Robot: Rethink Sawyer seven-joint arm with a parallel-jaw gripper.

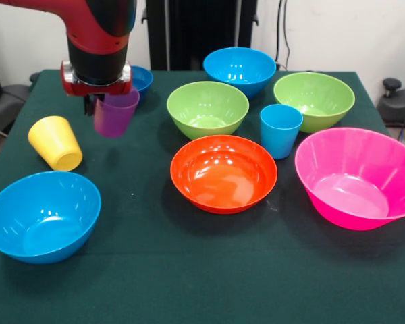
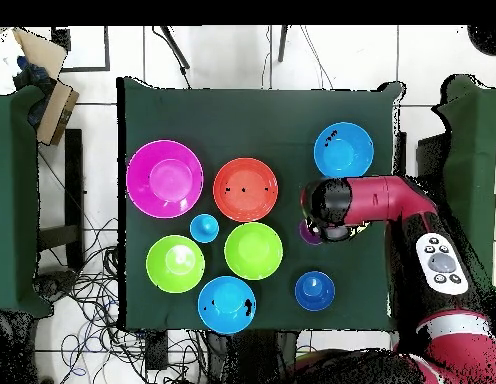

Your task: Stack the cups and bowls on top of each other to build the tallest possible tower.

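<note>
My gripper hangs over the table's far left and is shut on the translucent purple cup, holding it slightly tilted above the cloth. In the overhead view the arm covers all but a sliver of the purple cup. The yellow cup sits to the left, just in front of the gripper. The light blue cup stands upright between the orange bowl and a lime green bowl. All the bowls sit apart, open side up.
A light blue bowl is at the front left and the large pink bowl at the right. The second lime green bowl, another light blue bowl and the small dark blue bowl are at the back.
</note>
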